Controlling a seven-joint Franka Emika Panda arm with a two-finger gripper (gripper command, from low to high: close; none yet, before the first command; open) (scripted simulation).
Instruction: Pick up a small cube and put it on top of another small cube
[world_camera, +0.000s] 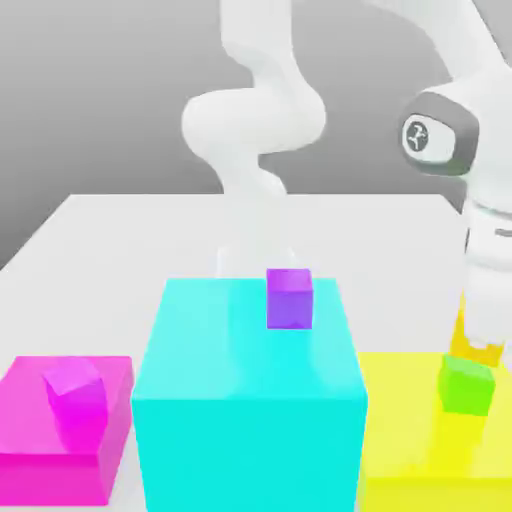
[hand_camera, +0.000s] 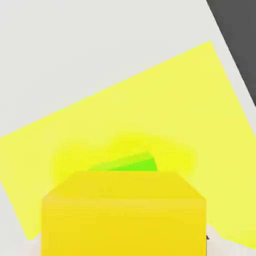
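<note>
On the exterior view's left, a flat magenta block (world_camera: 30, 420) is resting on the white table (world_camera: 120, 225), and a small magenta cube (world_camera: 73, 390) is sitting on top of it, turned a little askew. In the middle, a tall cyan block (world_camera: 245, 420) is standing just beside the magenta one, carrying a small purple cube (world_camera: 289, 297) on the far part of its top face. The arm's white base (world_camera: 250, 130) is rising behind the cyan block. On the exterior view's right, a large yellow block (world_camera: 410, 450) is lying just beside the cyan block, and the small green cube (world_camera: 466, 386) is sitting on its top, toward the right edge. The white arm is coming down from the upper right, and its gripper (world_camera: 473, 345) is hanging directly above the green cube with the small yellow cube (world_camera: 460, 335) showing as a yellow sliver at the fingers, right over the green one; whether the two cubes are touching cannot be told. In the hand view, the small yellow cube (hand_camera: 123, 215) is sitting close to the camera, covering most of the small green cube (hand_camera: 127, 164), with the large yellow block (hand_camera: 200, 100) spreading beneath both and the white table (hand_camera: 75, 50) beyond it. Whether the fingers are clamping the yellow cube or standing apart from it cannot be told.
</note>
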